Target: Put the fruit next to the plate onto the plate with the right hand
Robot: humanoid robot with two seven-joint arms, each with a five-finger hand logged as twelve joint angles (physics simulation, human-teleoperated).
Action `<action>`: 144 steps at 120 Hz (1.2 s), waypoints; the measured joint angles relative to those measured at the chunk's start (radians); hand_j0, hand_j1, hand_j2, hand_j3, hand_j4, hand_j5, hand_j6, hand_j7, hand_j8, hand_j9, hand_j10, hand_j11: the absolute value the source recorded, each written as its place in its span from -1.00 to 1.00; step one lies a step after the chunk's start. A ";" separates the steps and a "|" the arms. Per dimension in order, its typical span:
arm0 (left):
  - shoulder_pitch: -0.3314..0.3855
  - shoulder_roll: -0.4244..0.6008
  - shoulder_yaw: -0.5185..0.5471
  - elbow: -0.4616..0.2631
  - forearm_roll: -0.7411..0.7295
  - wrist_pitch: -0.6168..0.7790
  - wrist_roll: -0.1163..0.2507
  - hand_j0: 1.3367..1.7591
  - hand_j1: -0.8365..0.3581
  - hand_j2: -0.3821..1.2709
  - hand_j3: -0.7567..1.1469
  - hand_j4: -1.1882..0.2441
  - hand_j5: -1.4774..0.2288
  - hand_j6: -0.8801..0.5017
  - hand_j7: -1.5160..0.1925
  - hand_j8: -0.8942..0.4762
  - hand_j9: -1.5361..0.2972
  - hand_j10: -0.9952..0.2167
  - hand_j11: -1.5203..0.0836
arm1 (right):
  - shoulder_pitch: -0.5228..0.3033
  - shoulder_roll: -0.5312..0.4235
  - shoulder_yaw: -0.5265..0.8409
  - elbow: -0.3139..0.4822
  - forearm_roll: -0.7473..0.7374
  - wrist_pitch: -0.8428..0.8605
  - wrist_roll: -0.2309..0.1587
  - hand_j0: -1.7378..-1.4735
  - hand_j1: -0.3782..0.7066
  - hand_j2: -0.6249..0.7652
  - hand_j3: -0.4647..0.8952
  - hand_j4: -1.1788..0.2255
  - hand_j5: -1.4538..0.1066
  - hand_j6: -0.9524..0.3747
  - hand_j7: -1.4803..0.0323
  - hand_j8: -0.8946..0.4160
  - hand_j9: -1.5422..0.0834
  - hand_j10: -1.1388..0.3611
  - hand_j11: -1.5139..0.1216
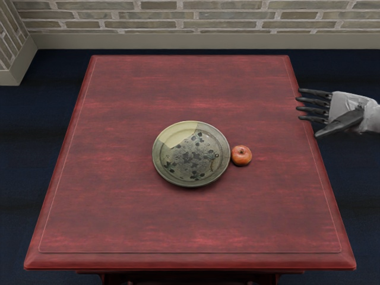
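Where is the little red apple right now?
In the head view, the apple sits on the red table near its middle, right beside the right rim of the plate, not on it.

Rectangular wooden table point(119, 208), dark red with a streaked grain, seen from above at a slant; a thin pale line point(190, 252) runs just inside its moulded edge along the near and side borders. The table stands on a dark blue floor point(41, 136). Behind it, a grey-brown brick wall point(196, 13) with pale mortar, ending below in a plain beige band point(178, 40); a second brick face point(8, 35) meets it at upper left.
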 joint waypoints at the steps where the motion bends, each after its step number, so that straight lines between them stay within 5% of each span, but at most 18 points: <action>1: 0.000 0.000 0.000 0.000 0.000 0.000 0.000 0.52 0.52 -0.48 -0.21 0.34 0.38 -0.06 0.42 -0.03 0.35 0.26 0.52 | 0.001 0.001 0.000 0.000 0.000 0.000 0.000 -0.39 -0.87 -0.11 -0.32 0.63 0.81 0.39 0.90 0.31 0.84 0.47 0.80; 36: 0.000 0.000 0.000 0.000 0.000 0.000 0.000 0.52 0.52 -0.48 -0.21 0.34 0.38 -0.06 0.42 -0.03 0.35 0.26 0.52 | 0.030 -0.029 0.031 0.012 -0.081 0.000 0.006 -0.40 -0.87 -0.11 -0.32 0.63 0.80 0.38 0.90 0.31 0.84 0.47 0.80; 69: 0.000 0.000 0.000 0.000 0.000 0.000 0.000 0.52 0.52 -0.48 -0.21 0.34 0.38 -0.06 0.42 -0.03 0.35 0.26 0.52 | 0.029 -0.058 0.128 0.365 -0.685 -0.022 0.012 -0.40 -0.87 -0.11 -0.32 0.62 0.80 0.38 0.89 0.31 0.84 0.47 0.79; 104: 0.000 0.000 0.000 0.000 0.000 0.000 0.000 0.52 0.52 -0.48 -0.21 0.34 0.38 -0.06 0.42 -0.03 0.35 0.26 0.52 | 0.029 0.059 0.100 0.400 -0.880 -0.143 0.001 -0.40 -0.87 -0.11 -0.32 0.62 0.80 0.37 0.89 0.30 0.84 0.46 0.79; 123: 0.000 0.000 0.000 0.000 0.000 0.000 0.000 0.52 0.52 -0.48 -0.21 0.34 0.38 -0.06 0.42 -0.03 0.35 0.26 0.52 | 0.035 0.133 0.096 0.376 -0.893 -0.204 -0.109 -0.40 -0.82 -0.12 -0.32 0.59 0.77 0.34 0.86 0.27 0.81 0.44 0.76; 144: 0.000 0.000 0.000 0.000 0.000 0.000 0.000 0.52 0.52 -0.48 -0.21 0.34 0.38 -0.06 0.42 -0.03 0.35 0.26 0.52 | 0.028 0.180 0.084 0.394 -0.967 -0.355 -0.144 -0.40 -0.66 -0.14 -0.32 0.49 0.64 0.23 0.73 0.16 0.69 0.34 0.64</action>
